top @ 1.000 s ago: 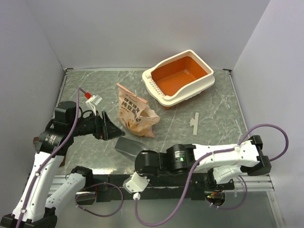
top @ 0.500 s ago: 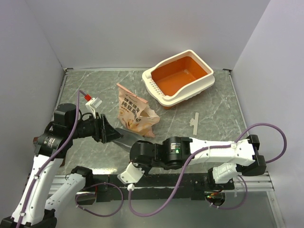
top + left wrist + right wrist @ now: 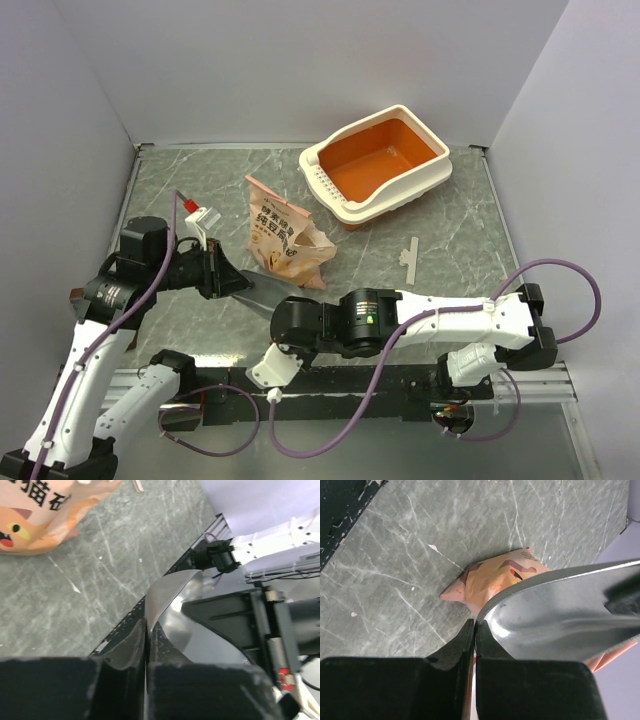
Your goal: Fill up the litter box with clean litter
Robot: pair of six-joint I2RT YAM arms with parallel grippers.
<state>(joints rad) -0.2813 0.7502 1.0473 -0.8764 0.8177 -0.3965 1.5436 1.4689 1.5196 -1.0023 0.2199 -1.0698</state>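
Note:
The litter box, orange inside with a cream rim, stands empty at the back right of the table. No clean litter shows. A pink-orange printed bag lies mid-table, also seen in the right wrist view as the bag. Just in front of it hangs a grey metal scoop. My left gripper is shut on the scoop's thin left edge, its jaws pinching the scoop. My right gripper is shut on the opposite rim of the scoop.
A small white plastic piece lies right of the bag. White walls close the table on three sides. The right arm stretches low across the near edge, with purple cables looping by the bases.
My left gripper has closed on the scoop's edge. The right arm has shifted left with the scoop.

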